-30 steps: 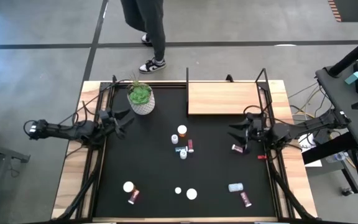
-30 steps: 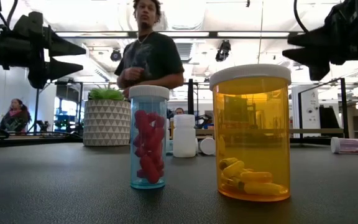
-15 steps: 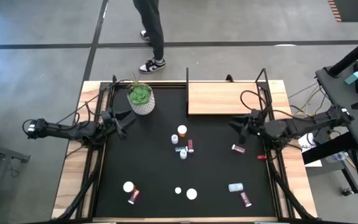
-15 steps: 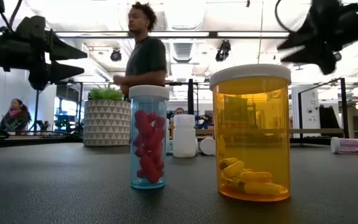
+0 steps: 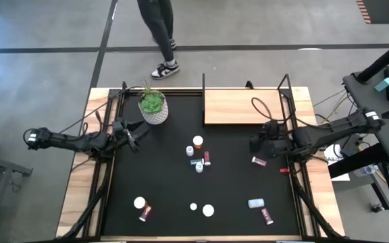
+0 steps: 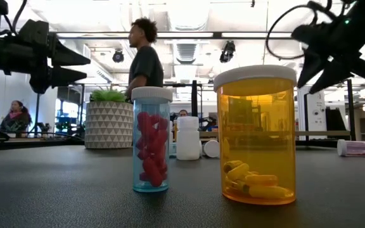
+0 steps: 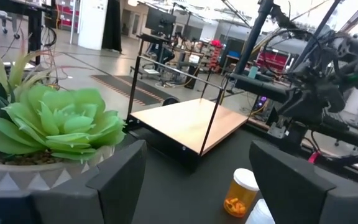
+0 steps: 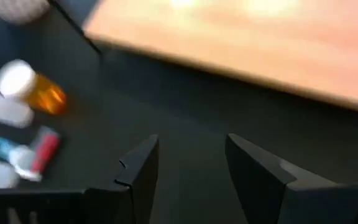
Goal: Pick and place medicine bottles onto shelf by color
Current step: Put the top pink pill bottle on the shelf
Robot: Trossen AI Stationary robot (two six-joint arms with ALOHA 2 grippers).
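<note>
The left gripper (image 5: 135,131) hovers with fingers spread, empty, beside the potted plant (image 5: 152,106) near the mat's (image 5: 161,196) far-left corner. Medicine bottles (image 5: 198,154) cluster mid-mat, others scattered along the near edge. The right gripper (image 5: 254,143), fingers parted and empty, hangs above a pink bottle (image 5: 258,160) before the bare shelf (image 5: 243,106)

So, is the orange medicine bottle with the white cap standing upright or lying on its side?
Upright. In the low view the orange medicine bottle stands on its base on the black mat, white cap on top, yellow pills resting at the bottom.
</note>
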